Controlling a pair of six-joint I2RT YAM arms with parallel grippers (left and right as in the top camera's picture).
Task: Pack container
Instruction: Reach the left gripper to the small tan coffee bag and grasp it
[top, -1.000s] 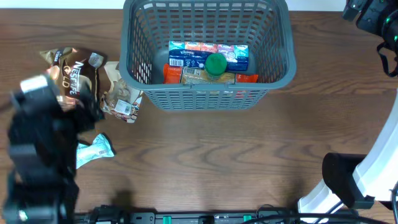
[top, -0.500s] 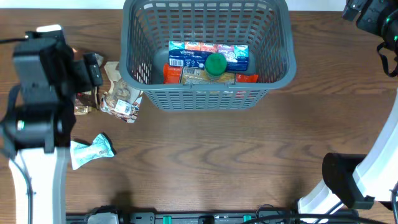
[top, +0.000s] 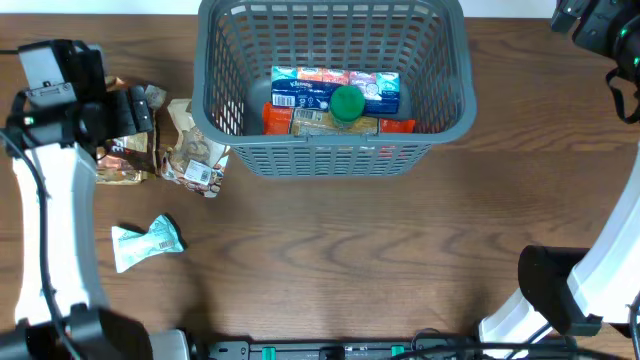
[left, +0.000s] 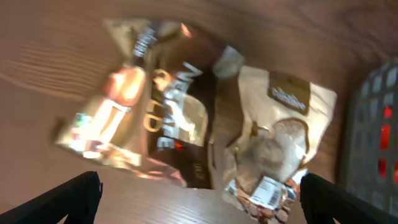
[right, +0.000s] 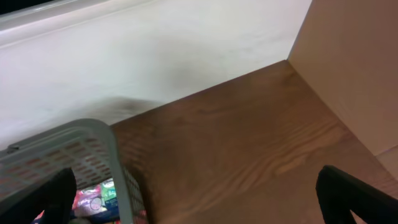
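Pincer on left (left: 202, 199) moved over coffee packet (left: 149, 118).

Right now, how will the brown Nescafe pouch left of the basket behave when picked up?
The Nescafe pouch is crumpled and lies flat, so it will probably sag and flex, not stay stiff. Its glossy foil may slip. It lies against the beige pouch, which might get dragged along.
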